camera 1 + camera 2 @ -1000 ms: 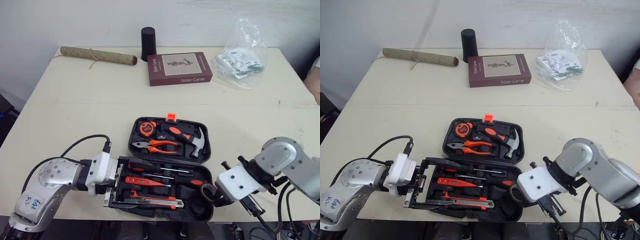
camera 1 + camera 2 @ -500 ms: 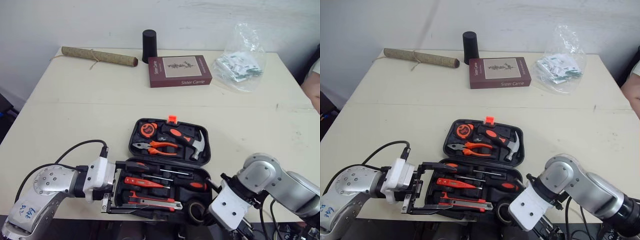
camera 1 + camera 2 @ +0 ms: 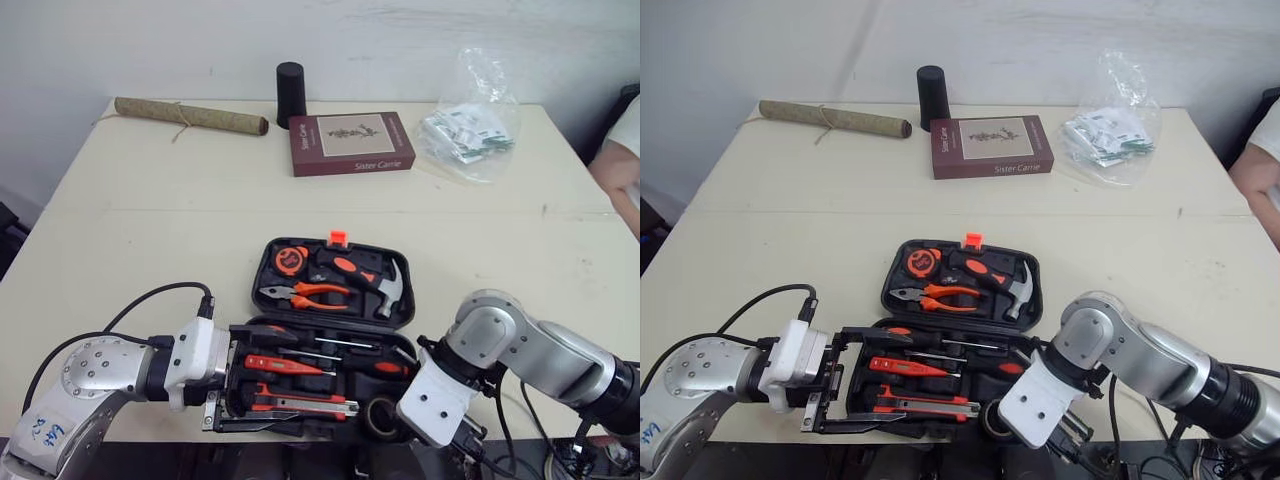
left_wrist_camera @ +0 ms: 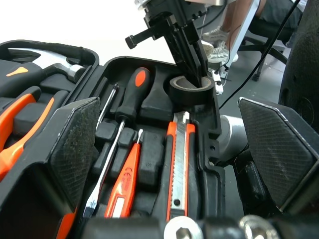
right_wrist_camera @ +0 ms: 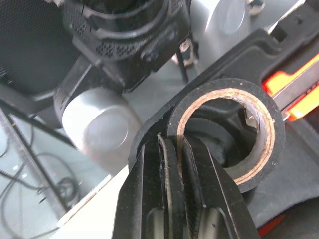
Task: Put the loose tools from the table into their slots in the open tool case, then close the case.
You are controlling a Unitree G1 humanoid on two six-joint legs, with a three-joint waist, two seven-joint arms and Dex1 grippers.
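The black tool case lies open near the table's front edge. Its far half holds a tape measure, pliers and a hammer. Its near half holds screwdrivers and a utility knife. My left gripper is open, its pads straddling the near half's left end. My right gripper is shut on the wall of a black tape roll, which sits tilted at the round recess in the case's near right corner.
At the back of the table lie a rolled mat, a black cylinder, a dark red book and a clear plastic bag. A person's arm shows at the right edge. The case's near half reaches the table's front edge.
My right gripper has swung from the right of the case down to its near right corner, carrying the tape roll to the recess. The left gripper stays at the case's left end.
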